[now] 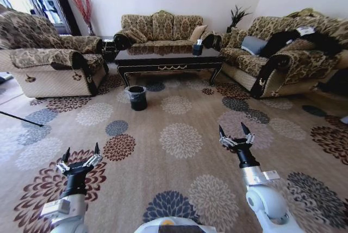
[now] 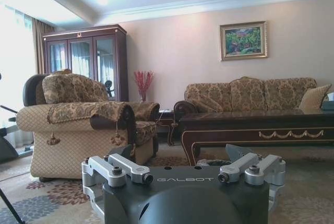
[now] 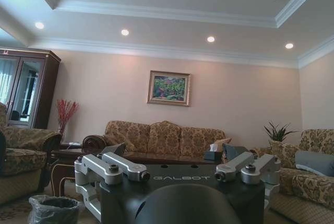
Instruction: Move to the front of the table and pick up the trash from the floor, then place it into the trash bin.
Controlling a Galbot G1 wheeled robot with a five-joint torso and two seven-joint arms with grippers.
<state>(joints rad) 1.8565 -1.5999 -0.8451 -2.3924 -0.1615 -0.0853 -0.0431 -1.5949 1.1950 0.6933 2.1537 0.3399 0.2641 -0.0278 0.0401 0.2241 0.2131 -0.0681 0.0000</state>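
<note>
While both hands, left hand (image 1: 81, 156) and right hand (image 1: 235, 133), hang released, trash unresolved on patterned floor (image 1: 179, 140); driving risks clipping trash bin (image 1: 136, 97).

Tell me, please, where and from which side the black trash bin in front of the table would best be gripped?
Probably the rim of the trash bin, from straight above. It stands upright and open-topped on the floor, and its round body looks too wide to span, so one finger inside and one outside the lined rim should hold.

walls cream | sofas (image 1: 162, 27) patterned gold | painting (image 3: 168, 87) | ceiling spotlights (image 3: 210, 39)
</note>
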